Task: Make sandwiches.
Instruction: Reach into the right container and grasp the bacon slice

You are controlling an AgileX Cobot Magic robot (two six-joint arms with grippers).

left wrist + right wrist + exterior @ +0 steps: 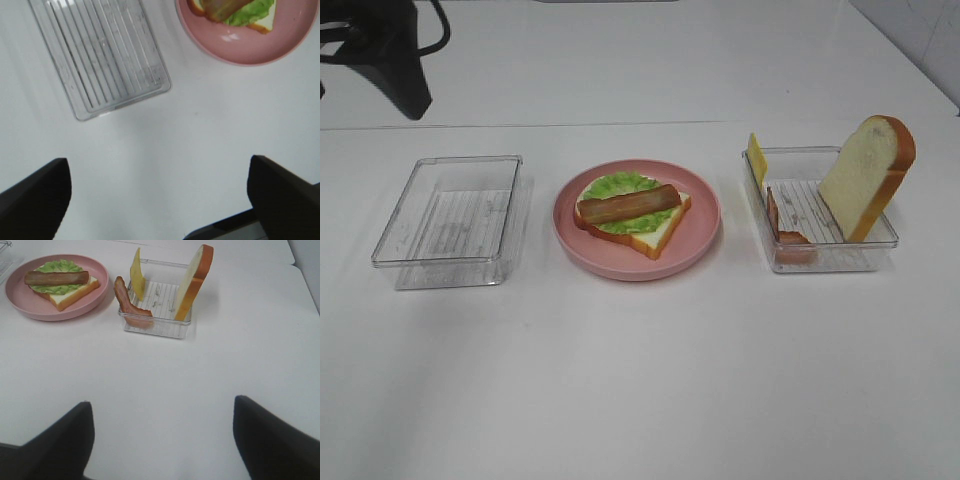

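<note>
A bread slice (655,232) lies on the pink plate (700,238) at the table's middle, with a green lettuce leaf (620,187) and a brown bacon strip (628,204) on top. A second bread slice (868,175) leans upright in the clear tray (835,262) on the right, with a yellow cheese slice (756,156) and another bacon strip (782,228). My left gripper (160,195) is open and empty above bare table near the left tray. My right gripper (162,440) is open and empty, well short of the right tray (155,327). Only my left gripper shows in the exterior view.
An empty clear tray (450,215) stands left of the plate; it also shows in the left wrist view (100,55). The black shape at the back left is my left gripper. The table's back edge runs behind the trays.
</note>
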